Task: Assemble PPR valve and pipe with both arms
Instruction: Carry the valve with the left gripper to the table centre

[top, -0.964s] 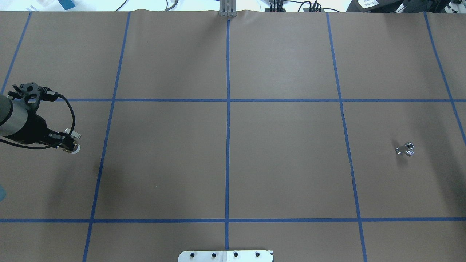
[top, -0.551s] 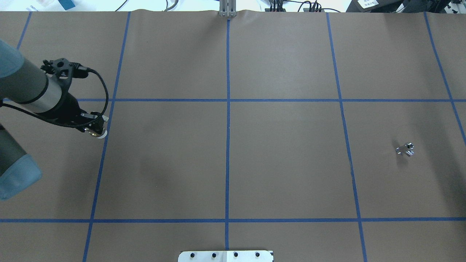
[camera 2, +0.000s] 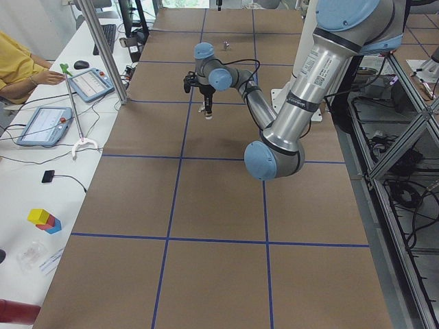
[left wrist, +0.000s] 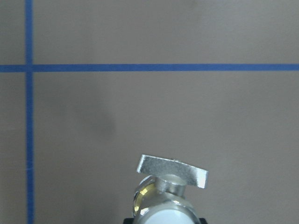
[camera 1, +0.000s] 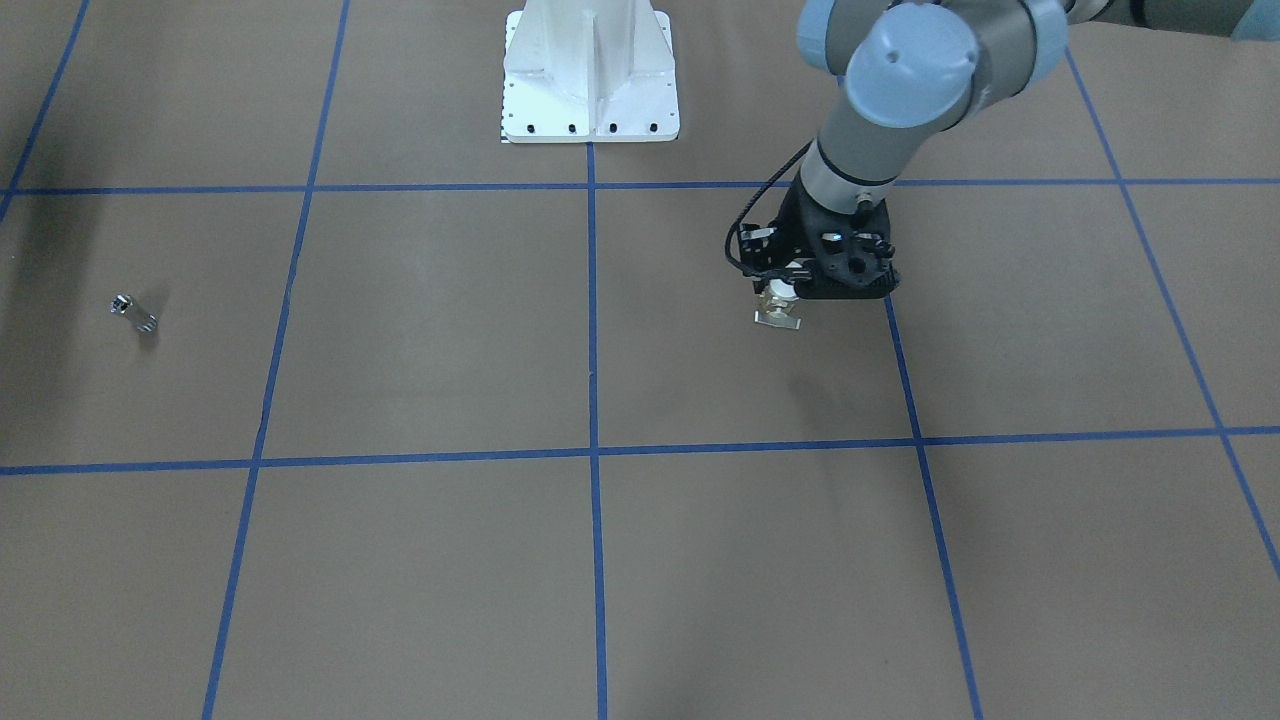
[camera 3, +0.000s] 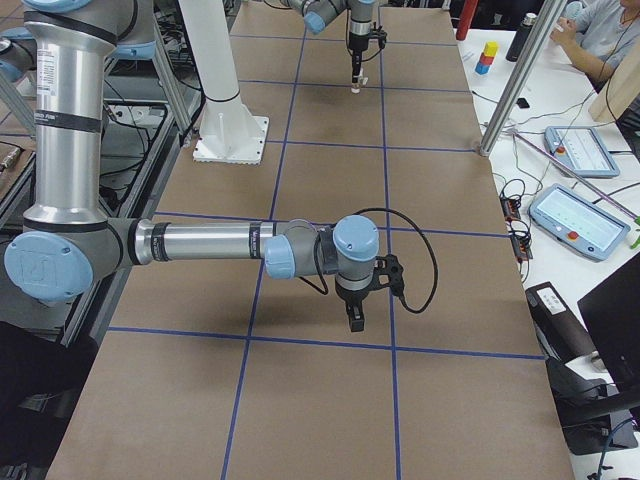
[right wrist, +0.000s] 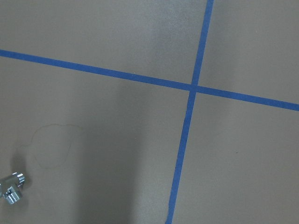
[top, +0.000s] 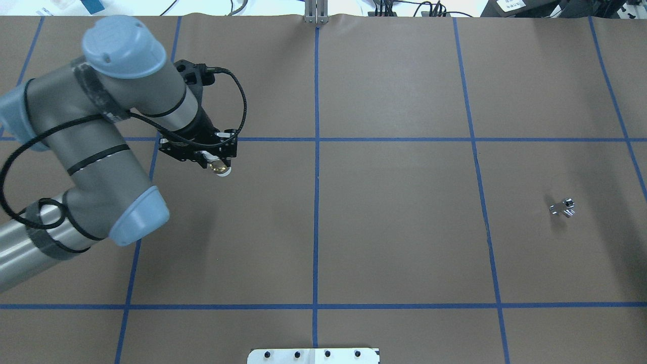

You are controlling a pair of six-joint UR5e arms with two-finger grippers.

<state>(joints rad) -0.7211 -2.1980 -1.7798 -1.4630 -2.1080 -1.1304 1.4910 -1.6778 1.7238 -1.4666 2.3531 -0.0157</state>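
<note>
My left gripper [top: 218, 163] is shut on the PPR valve [top: 221, 169] and holds it above the table, left of the centre line. In the front view the valve [camera 1: 779, 303] hangs under the gripper [camera 1: 790, 292], with its flat tab lowest. The left wrist view shows the valve [left wrist: 170, 186] with its tab and white end. The pipe [top: 562, 208], a small chrome stub, lies alone at the far right; it also shows in the front view [camera 1: 133, 313] and the right wrist view [right wrist: 11, 187]. My right gripper [camera 3: 356, 322] shows in the right side view and just at the top edge of the left side view; I cannot tell whether it is open or shut.
The white bolted pedestal [camera 1: 590, 80] stands at the robot's edge of the table. Blue tape lines [top: 316, 177] grid the brown table cover. Operators' tablets [camera 2: 44, 125] and an aluminium post [camera 2: 103, 48] stand along the far side.
My left arm has swung right and further onto the table, carrying the valve from the left edge towards the centre. The pipe has not moved.
</note>
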